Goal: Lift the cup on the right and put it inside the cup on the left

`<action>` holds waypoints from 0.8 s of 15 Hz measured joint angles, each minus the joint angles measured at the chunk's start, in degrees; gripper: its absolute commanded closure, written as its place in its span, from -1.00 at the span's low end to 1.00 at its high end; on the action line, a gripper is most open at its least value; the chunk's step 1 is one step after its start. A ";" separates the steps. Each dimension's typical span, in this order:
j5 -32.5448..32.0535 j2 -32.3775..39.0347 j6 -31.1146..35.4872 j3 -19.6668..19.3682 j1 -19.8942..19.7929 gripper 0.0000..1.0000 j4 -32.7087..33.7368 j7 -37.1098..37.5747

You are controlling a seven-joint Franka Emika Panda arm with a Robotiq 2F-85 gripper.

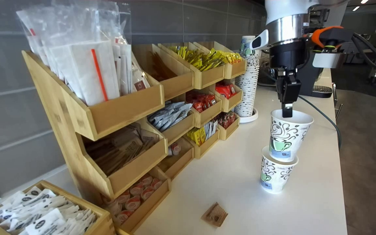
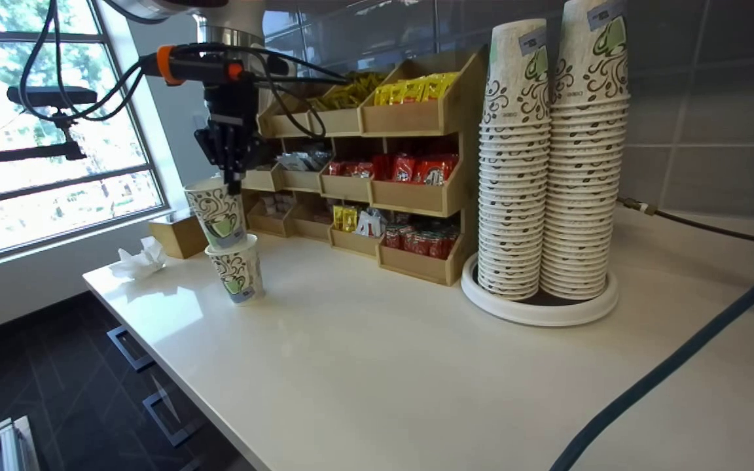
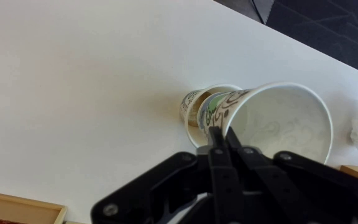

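Observation:
A white paper cup with a swirl and green cup print, the upper cup (image 1: 287,137) (image 2: 215,212), hangs tilted from my gripper (image 1: 287,112) (image 2: 233,186). My gripper is shut on its rim, one finger inside and one outside, as the wrist view shows (image 3: 225,134). A matching lower cup (image 1: 276,176) (image 2: 238,273) stands upright on the counter. In the wrist view, the base of the upper cup (image 3: 284,121) overlaps the mouth of the lower cup (image 3: 186,104). I cannot tell how deep the base sits. Something brownish shows inside the lower cup.
A wooden shelf organizer (image 1: 132,111) with packets runs along the wall. Tall cup stacks (image 2: 514,196) stand on a round white tray (image 2: 537,317). A brown packet (image 1: 215,214) and crumpled tissue (image 2: 138,260) lie on the counter (image 2: 351,353). A cable (image 2: 678,356) hangs at the side.

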 measured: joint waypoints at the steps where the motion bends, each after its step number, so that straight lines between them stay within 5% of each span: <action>1: 0.00 0.01 0.00 0.14 0.00 0.98 -0.06 0.00; 3: 0.00 0.01 -0.01 0.48 0.00 0.98 -0.23 0.00; 4: 0.00 0.01 -0.02 0.64 0.00 0.43 -0.33 0.00; 5: 0.00 0.04 -0.02 0.79 0.00 0.41 -0.39 0.00; 12: 0.00 0.29 -0.02 1.10 0.00 -0.53 -0.40 0.00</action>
